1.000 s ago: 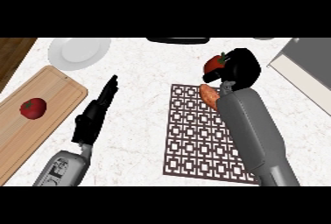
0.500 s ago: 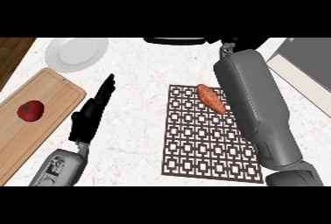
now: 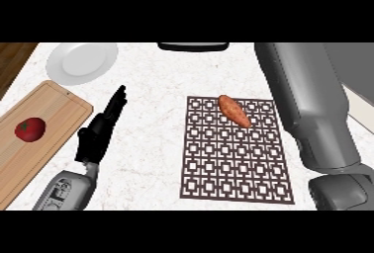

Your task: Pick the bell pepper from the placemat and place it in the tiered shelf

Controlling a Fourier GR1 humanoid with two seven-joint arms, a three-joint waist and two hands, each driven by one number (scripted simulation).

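Right forearm (image 3: 310,108) has stretched farther toward the frame's top right since a second ago; its hand and the red bell pepper it carried are now out of view, so fingers and pepper position cannot be told. Orange sweet potato (image 3: 234,110) lies on the brown lattice placemat (image 3: 237,163), centre right. Left hand (image 3: 102,131), fingers straight, holding nothing, rests left of centre. Likely mid-placement: best to lower slowly, release only once seated on the shelf.

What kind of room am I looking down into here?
Most likely a kitchen counter: a pale marble-like worktop holding a wooden cutting board with a tomato, a white plate, and a patterned placemat with a sweet potato.
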